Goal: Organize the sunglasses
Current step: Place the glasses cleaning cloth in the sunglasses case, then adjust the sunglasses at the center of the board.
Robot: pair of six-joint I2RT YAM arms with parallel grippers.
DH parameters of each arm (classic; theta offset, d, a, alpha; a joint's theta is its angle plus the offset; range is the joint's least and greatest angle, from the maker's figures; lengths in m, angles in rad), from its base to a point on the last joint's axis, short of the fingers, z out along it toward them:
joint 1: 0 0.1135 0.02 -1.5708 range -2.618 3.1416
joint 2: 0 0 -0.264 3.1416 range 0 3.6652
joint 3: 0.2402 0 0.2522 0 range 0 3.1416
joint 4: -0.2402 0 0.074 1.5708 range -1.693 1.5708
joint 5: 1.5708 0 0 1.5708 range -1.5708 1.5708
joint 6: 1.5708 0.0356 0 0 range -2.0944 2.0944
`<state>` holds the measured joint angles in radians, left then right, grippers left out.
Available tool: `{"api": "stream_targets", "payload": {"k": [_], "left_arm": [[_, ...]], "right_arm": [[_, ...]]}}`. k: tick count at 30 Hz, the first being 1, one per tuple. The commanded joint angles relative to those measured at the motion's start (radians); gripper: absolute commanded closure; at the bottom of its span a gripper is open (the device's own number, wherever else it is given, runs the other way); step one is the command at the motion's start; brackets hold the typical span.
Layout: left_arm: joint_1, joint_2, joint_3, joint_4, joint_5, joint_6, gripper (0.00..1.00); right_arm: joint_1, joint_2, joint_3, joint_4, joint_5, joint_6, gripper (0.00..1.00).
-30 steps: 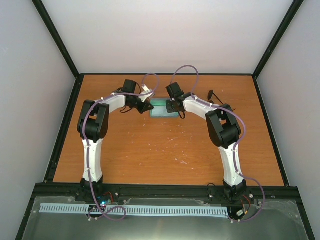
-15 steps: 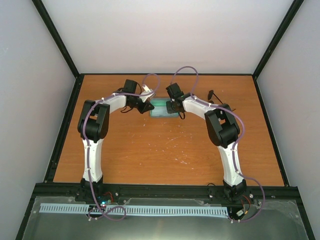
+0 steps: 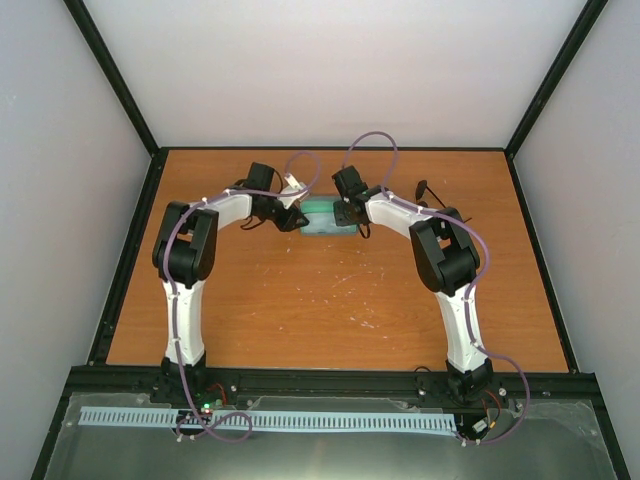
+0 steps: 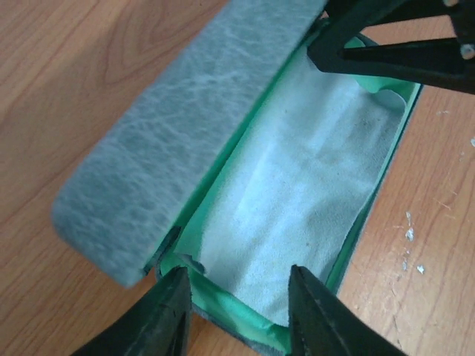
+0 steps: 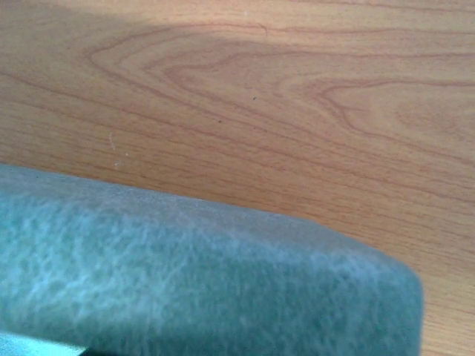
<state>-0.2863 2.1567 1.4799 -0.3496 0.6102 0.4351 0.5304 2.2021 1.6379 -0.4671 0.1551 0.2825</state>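
The sunglasses (image 3: 423, 189) lie on the surface (image 3: 330, 300) just right of the right arm (image 3: 400, 212), apart from the case (image 3: 322, 217). The case stands open at the far middle, its lid (image 4: 171, 141) raised and a light-blue cloth (image 4: 297, 193) lying in its green interior. The left tool (image 4: 241, 315) is partly open, its fingers straddling the case's near end. The right tool (image 4: 326, 33) sits at the case's far end; its opening cannot be determined.

No legible text, labels, brands or numbers in any view. Nothing printed on the case (image 4: 185, 133), its lining, the arms or the desk (image 3: 330, 300).
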Motion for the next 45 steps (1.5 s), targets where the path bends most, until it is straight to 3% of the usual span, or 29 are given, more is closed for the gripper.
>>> {"api": "stream_targets", "payload": {"k": [1, 11, 16, 22, 23, 28, 32, 45], "left_arm": [[-0.008, -0.076, -0.029, 0.039, -0.017, -0.01, 0.61], [-0.008, -0.178, -0.138, 0.11, -0.058, -0.037, 0.37], [-0.008, -0.222, -0.181, 0.129, -0.077, -0.044, 0.36], [-0.008, -0.279, -0.237, 0.148, -0.085, -0.047, 0.37], [-0.008, -0.284, -0.244, 0.151, -0.087, -0.046, 0.37], [-0.008, -0.299, -0.271, 0.16, -0.09, -0.044, 0.38], [-0.008, -0.304, -0.283, 0.167, -0.093, -0.045, 0.38], [-0.007, -0.313, -0.3, 0.176, -0.105, -0.044, 0.38]], "right_arm": [[-0.007, -0.067, -0.004, 0.02, 0.048, 0.009, 0.65], [-0.008, -0.2, -0.063, 0.043, 0.08, 0.049, 0.57], [-0.012, -0.28, -0.09, 0.03, 0.126, 0.081, 0.6], [-0.136, -0.341, -0.139, -0.076, 0.26, 0.165, 0.95], [-0.176, -0.336, -0.144, -0.102, 0.259, 0.18, 0.97], [-0.329, -0.333, -0.213, -0.094, 0.225, 0.184, 0.97], [-0.371, -0.305, -0.216, -0.087, 0.223, 0.176, 0.97], [-0.391, -0.127, -0.136, -0.098, 0.127, 0.187, 0.97]]}}
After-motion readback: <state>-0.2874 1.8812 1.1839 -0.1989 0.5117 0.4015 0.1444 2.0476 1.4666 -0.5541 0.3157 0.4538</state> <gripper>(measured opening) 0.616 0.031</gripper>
